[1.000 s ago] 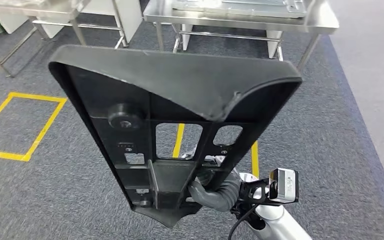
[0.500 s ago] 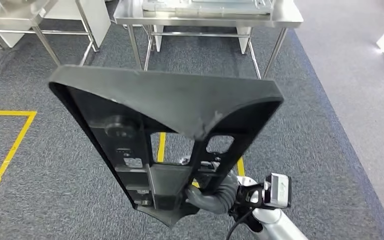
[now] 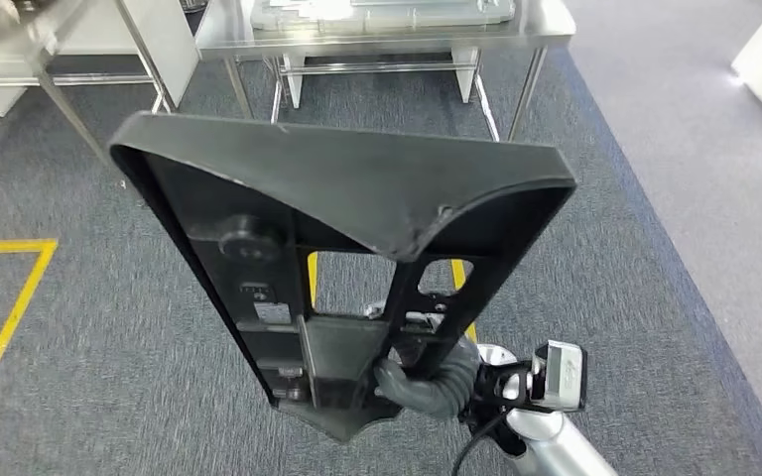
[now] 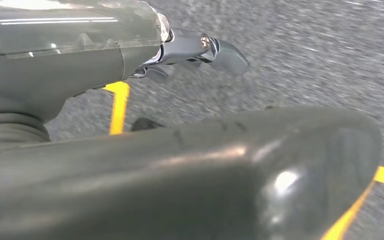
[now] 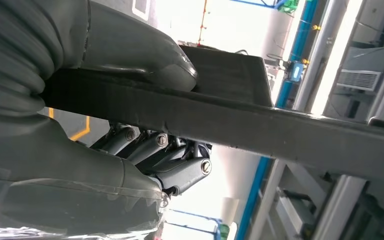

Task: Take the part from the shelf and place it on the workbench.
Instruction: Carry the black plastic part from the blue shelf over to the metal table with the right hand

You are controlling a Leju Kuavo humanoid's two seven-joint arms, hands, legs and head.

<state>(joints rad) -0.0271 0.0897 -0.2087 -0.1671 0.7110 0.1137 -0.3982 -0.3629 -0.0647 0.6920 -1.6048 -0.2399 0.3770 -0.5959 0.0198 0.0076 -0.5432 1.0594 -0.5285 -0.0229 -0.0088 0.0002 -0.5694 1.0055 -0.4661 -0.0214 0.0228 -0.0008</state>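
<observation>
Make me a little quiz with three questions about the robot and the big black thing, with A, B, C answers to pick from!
1. Where is the steel table?
A. Ahead of the robot, past the black part
B. Under the robot's feet
C. On top of the black part

2. What colour are the lines on the carpet?
A. Red
B. Yellow
C. Green

3. What is the right hand doing?
A. Hanging with nothing in it
B. Pressing on the table
C. Gripping the black part

Answers:
1 A: the steel table stands at the top of the head view, beyond the black part.
2 B: the floor lines on the grey carpet are yellow.
3 C: the right hand wraps around the part's lower end, thumb on one side, fingers on the other.
</observation>
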